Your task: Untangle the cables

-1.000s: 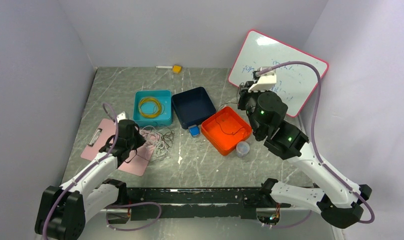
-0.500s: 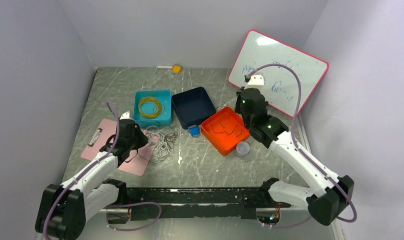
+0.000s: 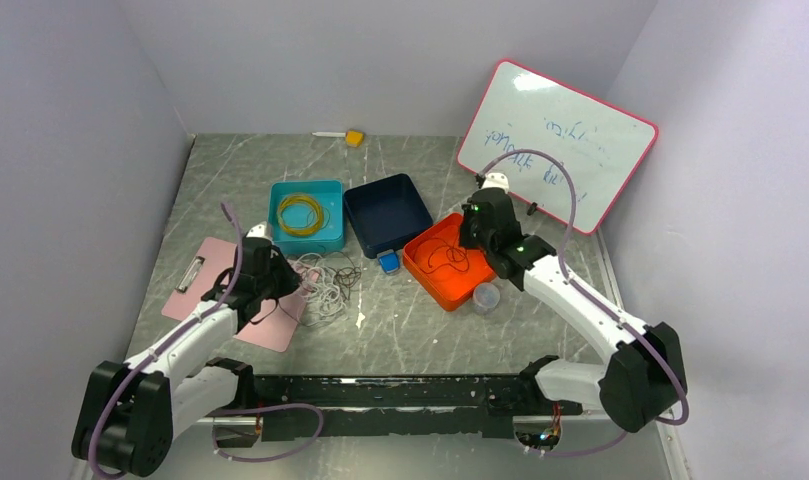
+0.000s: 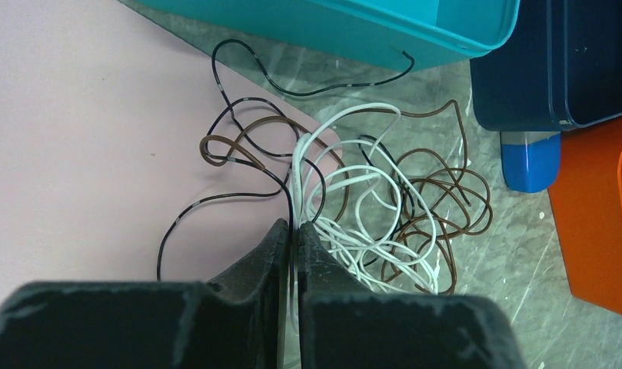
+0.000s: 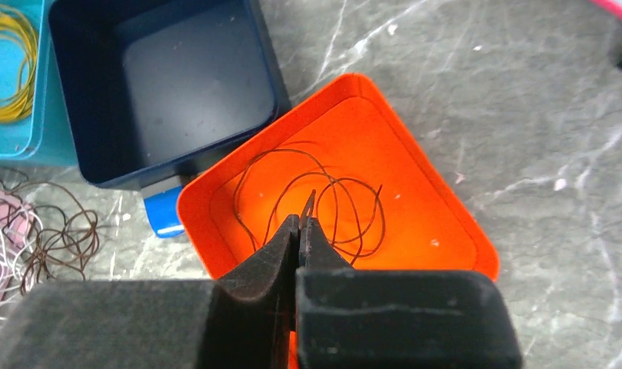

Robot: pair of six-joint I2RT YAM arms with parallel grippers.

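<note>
Grey marbled desk [image 3: 410, 330] inside pale lilac walls [image 3: 380, 60]. At the far right, a pink-framed whiteboard [image 3: 555, 145] with blue scribbles, leaning against the wall. Two white-and-black arms reaching in from the near edge: left arm [image 3: 195, 335] low over the left side, right arm [image 3: 570, 295] toward the middle. Pink clipboard [image 3: 202, 290] flat at the left, metal clip toward the left wall. Three square bins in a row near the centre: teal bin [image 3: 310, 243] with a coil of yellow wire [image 3: 299, 211] inside, navy bin [image 3: 387, 213] just beside it, orange bin [image 3: 445, 290] to the right of that. Tangle of cables [image 4: 354, 231] in white, brown and black loops, partly on the clipboard's right edge and partly on bare desk, just in front of the teal bin. Left claw [image 4: 294, 225] at the tangle's left side, pinched closed on a white strand. Single brown cable [image 5: 334, 184] looped on the orange bin's floor, well apart from the tangle. Right claw [image 5: 300, 219] above it, fingers pressed together, a short end of that brown cable poking out between the tips. Small blue block [image 3: 388, 262] touching the navy bin's near corner. Clear little cup [image 3: 486, 297] just beside the orange bin. Yellow piece [image 3: 354, 138] at the far edge.
</note>
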